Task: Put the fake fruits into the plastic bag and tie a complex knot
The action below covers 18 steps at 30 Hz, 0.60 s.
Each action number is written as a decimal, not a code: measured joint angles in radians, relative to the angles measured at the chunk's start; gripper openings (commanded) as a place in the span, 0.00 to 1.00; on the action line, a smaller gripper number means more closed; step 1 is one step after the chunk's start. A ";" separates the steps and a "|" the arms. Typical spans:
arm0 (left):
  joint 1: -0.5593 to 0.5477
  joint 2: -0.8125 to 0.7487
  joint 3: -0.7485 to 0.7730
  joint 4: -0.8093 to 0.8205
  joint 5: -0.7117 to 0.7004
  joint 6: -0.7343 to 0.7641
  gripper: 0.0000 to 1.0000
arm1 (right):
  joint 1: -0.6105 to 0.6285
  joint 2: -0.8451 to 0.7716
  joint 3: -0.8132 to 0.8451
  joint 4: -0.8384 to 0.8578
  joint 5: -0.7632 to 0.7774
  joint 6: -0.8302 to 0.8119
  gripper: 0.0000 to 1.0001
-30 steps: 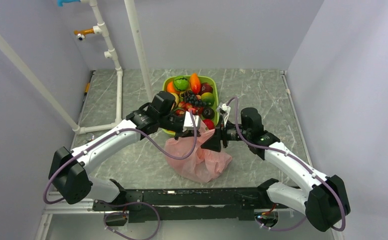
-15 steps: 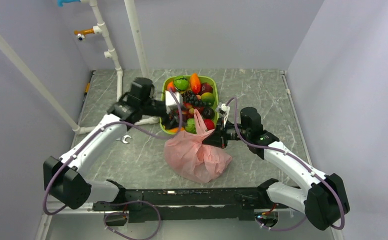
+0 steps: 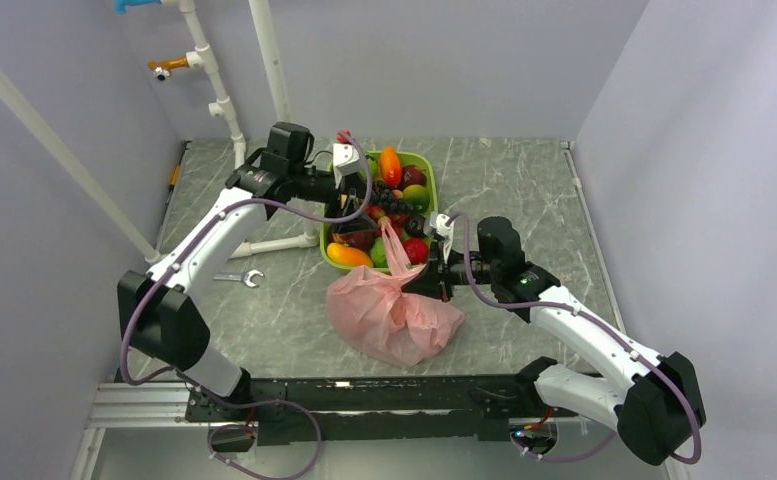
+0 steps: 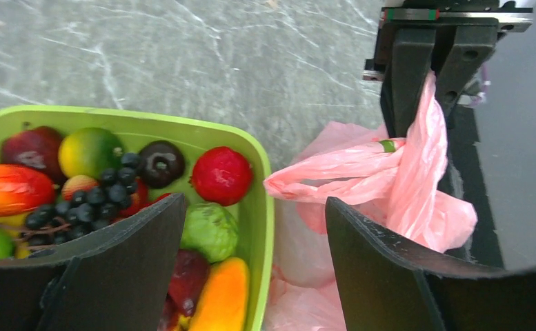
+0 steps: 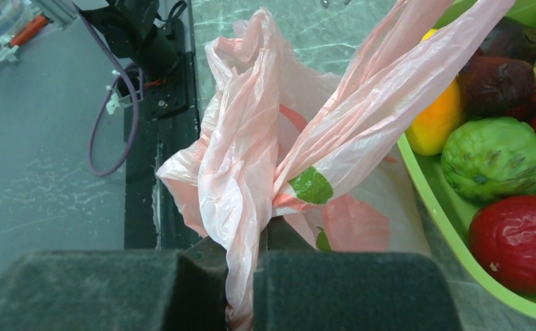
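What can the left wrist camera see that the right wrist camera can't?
Only the left wrist view shows the dark grapes, and the right arm's jaws from the front, shut on the pink bag. Only the right wrist view shows a loop of purple cable. Both show the pink bag, the green tray, a red fruit and a bumpy green fruit.

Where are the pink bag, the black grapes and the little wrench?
pink plastic bag [image 3: 389, 318]: top camera, on its bulging middle.
black grapes [image 4: 98, 195]: left wrist camera, on a berry mid-bunch, in the green tray.
wrench [image 3: 234, 277]: top camera, on its handle, lying on the table.
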 measured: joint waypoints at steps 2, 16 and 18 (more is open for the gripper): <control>-0.005 0.029 0.017 -0.043 0.028 0.019 0.77 | 0.001 0.000 0.004 -0.011 0.003 -0.020 0.00; -0.039 0.134 0.102 -0.214 0.142 0.103 0.54 | 0.005 -0.003 0.026 -0.059 0.007 -0.117 0.00; -0.040 0.138 0.107 -0.222 0.147 0.108 0.35 | 0.005 -0.005 0.026 -0.063 0.007 -0.126 0.00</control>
